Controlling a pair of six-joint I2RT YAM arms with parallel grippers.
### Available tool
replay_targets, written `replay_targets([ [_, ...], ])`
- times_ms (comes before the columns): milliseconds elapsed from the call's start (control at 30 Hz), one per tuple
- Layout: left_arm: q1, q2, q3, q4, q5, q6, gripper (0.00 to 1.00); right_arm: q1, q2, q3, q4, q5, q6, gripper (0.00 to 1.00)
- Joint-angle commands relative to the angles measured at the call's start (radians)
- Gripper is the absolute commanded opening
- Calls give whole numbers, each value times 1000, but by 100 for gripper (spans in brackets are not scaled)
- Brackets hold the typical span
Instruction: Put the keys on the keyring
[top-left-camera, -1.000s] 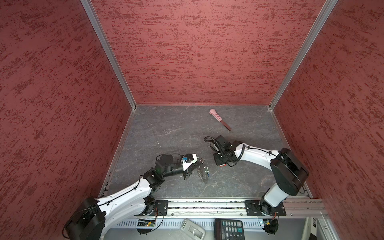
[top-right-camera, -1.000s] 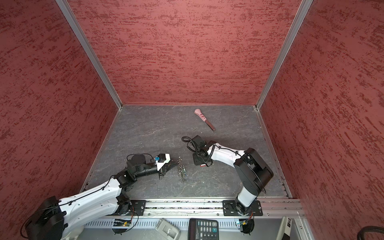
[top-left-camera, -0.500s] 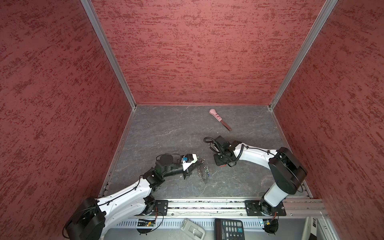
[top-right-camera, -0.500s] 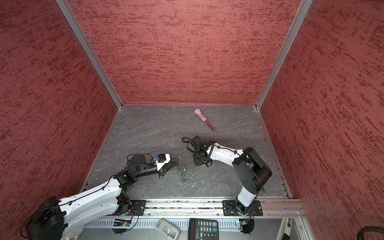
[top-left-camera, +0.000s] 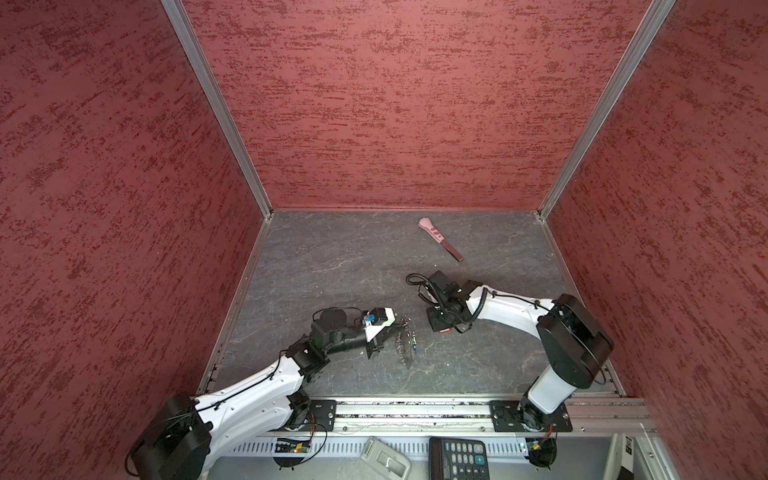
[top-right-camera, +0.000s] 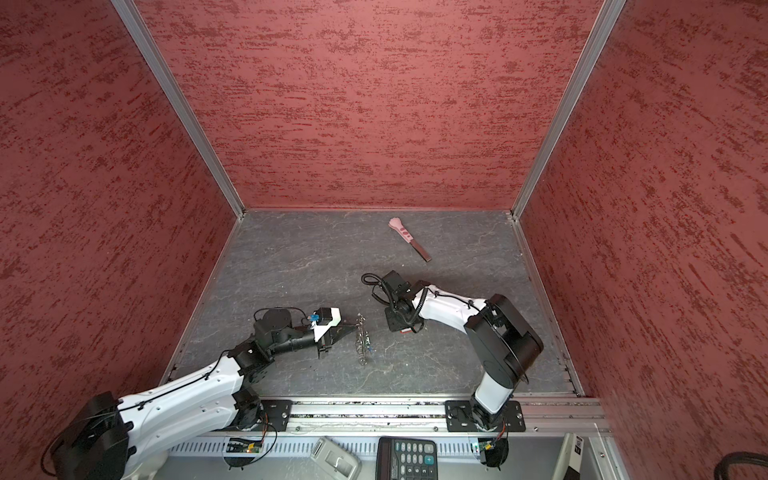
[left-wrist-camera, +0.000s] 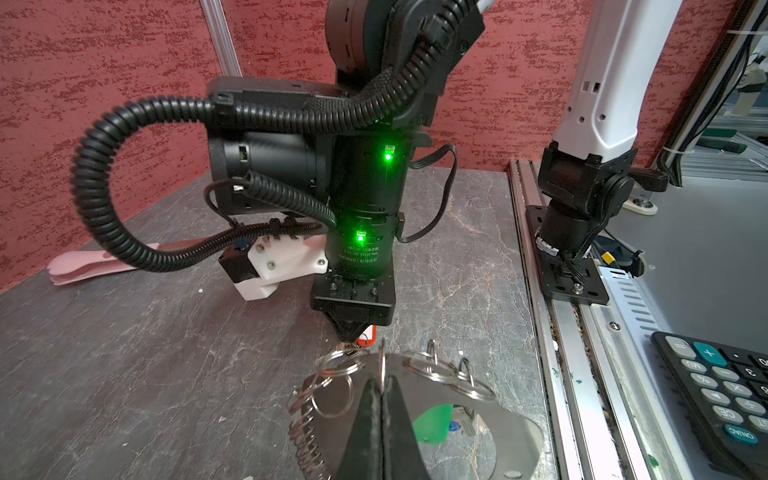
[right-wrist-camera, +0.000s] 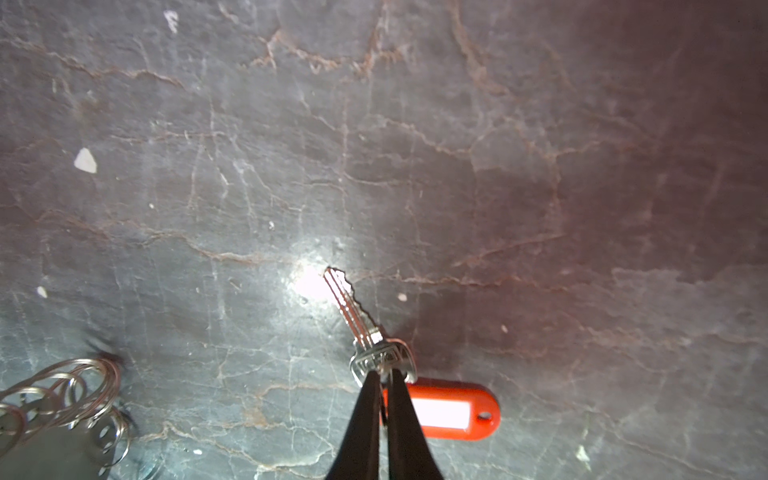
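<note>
The keyring (top-left-camera: 406, 341) (top-right-camera: 362, 340), a string of silver rings with a spring and a grey plate, hangs above mid-floor. My left gripper (left-wrist-camera: 381, 385) is shut on one upright ring of the keyring (left-wrist-camera: 434, 376); a green tag (left-wrist-camera: 434, 417) and a bit of blue show by the plate. In both top views the left gripper (top-left-camera: 395, 328) (top-right-camera: 353, 327) meets the chain's far end. A silver key (right-wrist-camera: 353, 311) with a red tag (right-wrist-camera: 453, 411) lies flat to the right. My right gripper (right-wrist-camera: 385, 376) (top-left-camera: 442, 329) (top-right-camera: 401, 329) is shut on the key's head.
A pink-handled tool (top-left-camera: 439, 238) (top-right-camera: 409, 240) with a dark blade lies near the back wall. Red walls enclose the grey floor. An aluminium rail (top-left-camera: 415, 409) runs along the front, with a calculator (top-left-camera: 457, 457) beyond it.
The right arm's elbow has shifted slightly left while its gripper stays low over the red-tagged key. The left arm has not moved, but the keyring has swung a little.
</note>
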Motion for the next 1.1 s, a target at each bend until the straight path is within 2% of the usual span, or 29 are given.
replay_targets([
  [0, -6, 2, 18, -2, -7, 8, 0, 9, 12, 22, -22, 0, -7, 10],
  [367, -5, 2, 18, -2, -7, 9, 0, 12, 25, 25, -19, -8, -9, 9],
  [700, -4, 4, 18, -2, -6, 10, 0, 14, 3, 27, -21, 7, -6, 3],
  [1067, -6, 8, 30, -12, -2, 4, 0, 14, -198, -59, 107, 38, 40, 0],
])
